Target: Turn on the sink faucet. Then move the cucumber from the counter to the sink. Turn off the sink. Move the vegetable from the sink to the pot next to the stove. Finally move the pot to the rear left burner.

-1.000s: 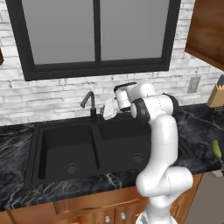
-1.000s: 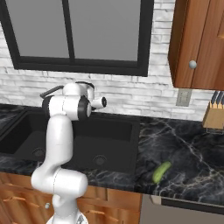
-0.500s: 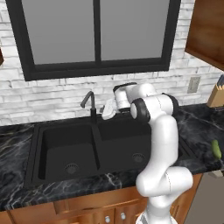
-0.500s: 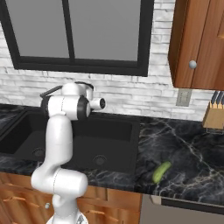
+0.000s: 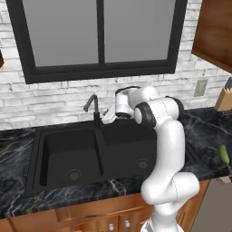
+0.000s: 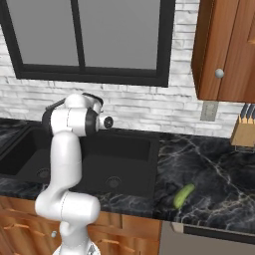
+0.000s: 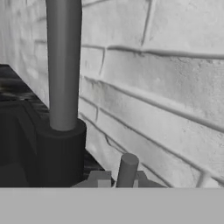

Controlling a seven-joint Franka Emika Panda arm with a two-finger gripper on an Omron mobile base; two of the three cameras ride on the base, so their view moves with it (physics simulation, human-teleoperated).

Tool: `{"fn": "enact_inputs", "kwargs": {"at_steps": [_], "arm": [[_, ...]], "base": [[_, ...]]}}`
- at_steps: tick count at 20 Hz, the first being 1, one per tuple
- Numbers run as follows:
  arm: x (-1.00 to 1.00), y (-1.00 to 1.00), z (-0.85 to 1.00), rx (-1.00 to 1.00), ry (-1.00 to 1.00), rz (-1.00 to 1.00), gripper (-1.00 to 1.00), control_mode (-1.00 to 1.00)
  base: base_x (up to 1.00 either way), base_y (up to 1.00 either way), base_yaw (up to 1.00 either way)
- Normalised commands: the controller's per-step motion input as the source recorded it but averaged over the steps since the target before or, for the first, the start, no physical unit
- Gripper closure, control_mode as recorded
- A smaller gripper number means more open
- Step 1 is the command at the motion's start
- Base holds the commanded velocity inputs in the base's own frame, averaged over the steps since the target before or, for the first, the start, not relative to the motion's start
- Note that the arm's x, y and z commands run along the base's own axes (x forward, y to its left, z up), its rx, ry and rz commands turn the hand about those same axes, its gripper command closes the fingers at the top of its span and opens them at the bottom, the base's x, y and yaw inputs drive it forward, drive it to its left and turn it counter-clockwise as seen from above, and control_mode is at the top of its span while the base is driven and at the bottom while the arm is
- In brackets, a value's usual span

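The tool (image 7: 117, 179) is clamped on the lever (image 7: 127, 170) beside the faucet (image 5: 93, 108); the cucumber (image 6: 183, 195) lies on the tabletop (image 6: 214, 189).

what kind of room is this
A rendered kitchen, it seems: a black double sink with a faucet set in a marble counter, and a knife block under wooden cabinets.

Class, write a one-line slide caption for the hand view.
Gripper shut at the faucet's side lever, white brick wall behind.
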Motion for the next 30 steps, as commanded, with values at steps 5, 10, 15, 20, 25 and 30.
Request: {"fn": "enact_inputs", "kwargs": {"at_steps": [5,10,15,20,25,30], "arm": [[0.04,0.0,-0.01,0.0,0.01,-0.04,1.0,-1.0],[0.04,-0.02,-0.06,0.01,-0.02,-0.05,1.0,-1.0],[0.0,-0.1,-0.09,0.03,-0.05,-0.19,1.0,-1.0],[0.0,-0.07,-0.12,0.02,-0.04,-0.26,1.0,-1.0],[0.06,-0.16,-0.11,0.01,-0.01,-0.21,1.0,-1.0],[0.05,-0.39,-0.16,0.02,-0.01,-0.08,1.0,-1.0]], "base": [[0.0,0.0,0.0],[0.0,0.0,0.0],[0.0,0.0,0.0],[0.0,0.0,0.0],[0.0,0.0,0.0],[0.0,0.0,0.0]]}}
